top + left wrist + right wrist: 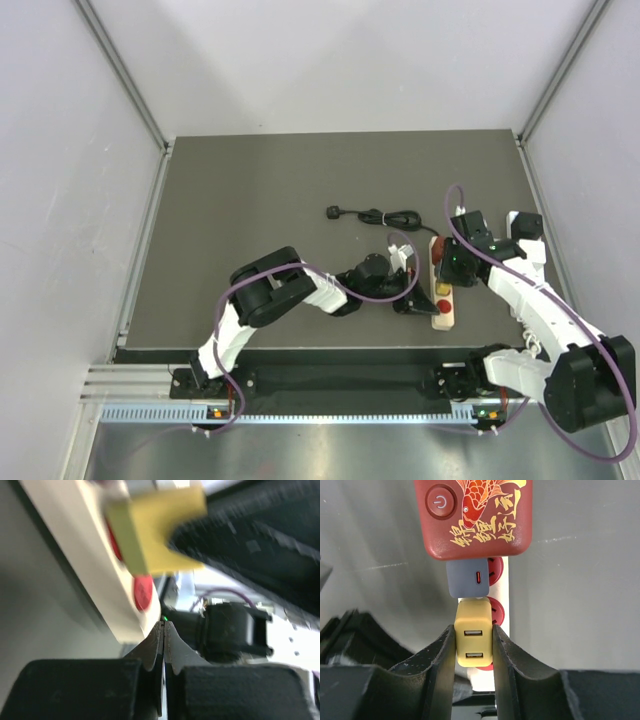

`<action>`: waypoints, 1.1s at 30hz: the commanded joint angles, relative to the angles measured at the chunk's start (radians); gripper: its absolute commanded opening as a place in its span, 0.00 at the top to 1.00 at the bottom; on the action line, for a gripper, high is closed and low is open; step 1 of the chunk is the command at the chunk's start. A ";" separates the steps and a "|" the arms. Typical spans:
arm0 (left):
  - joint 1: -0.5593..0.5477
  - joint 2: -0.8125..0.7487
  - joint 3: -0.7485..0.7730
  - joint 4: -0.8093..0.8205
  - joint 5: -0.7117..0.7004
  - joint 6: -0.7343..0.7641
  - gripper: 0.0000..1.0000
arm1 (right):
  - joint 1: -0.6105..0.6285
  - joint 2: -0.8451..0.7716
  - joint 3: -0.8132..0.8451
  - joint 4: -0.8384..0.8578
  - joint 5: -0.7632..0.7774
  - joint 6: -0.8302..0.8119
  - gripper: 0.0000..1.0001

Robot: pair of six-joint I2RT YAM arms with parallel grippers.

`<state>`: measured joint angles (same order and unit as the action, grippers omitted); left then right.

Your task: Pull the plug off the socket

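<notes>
A white power strip (441, 312) with red sockets (498, 612) lies on the dark mat at the right. A yellow USB plug (474, 639) sits in it, below a grey plug (466, 578) and a red fish-printed adapter (475, 517). My right gripper (473, 635) is shut on the yellow plug, one finger on each side; in the top view it (447, 267) stands over the strip. My left gripper (164, 629) is shut and empty, its tips right at the strip's edge (85, 555); in the top view it (411, 298) lies against the strip's left side.
A black cable with a plug (378, 215) lies coiled on the mat behind the strip. Grey walls enclose the mat on three sides. The mat's right edge runs close to the right arm (530, 300).
</notes>
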<state>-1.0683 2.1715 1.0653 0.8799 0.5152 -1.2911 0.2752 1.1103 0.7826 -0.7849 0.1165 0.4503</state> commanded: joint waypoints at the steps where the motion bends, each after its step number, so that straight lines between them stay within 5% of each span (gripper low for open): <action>1: 0.001 0.037 0.067 0.001 -0.079 0.007 1.00 | 0.012 -0.038 -0.008 0.032 0.060 0.042 1.00; 10: -0.009 0.097 0.168 -0.197 -0.129 0.012 1.00 | 0.053 -0.059 -0.037 0.053 0.087 0.110 1.00; 20: -0.010 0.169 0.058 -0.176 -0.169 -0.089 1.00 | 0.104 -0.141 0.007 -0.004 0.193 0.186 1.00; 33: -0.010 0.231 0.113 -0.285 -0.161 -0.069 1.00 | 0.260 -0.107 0.076 -0.050 0.375 0.277 1.00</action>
<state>-1.0893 2.3070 1.2068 0.8310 0.4351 -1.3945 0.4587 1.0309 0.7357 -0.8494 0.3603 0.6685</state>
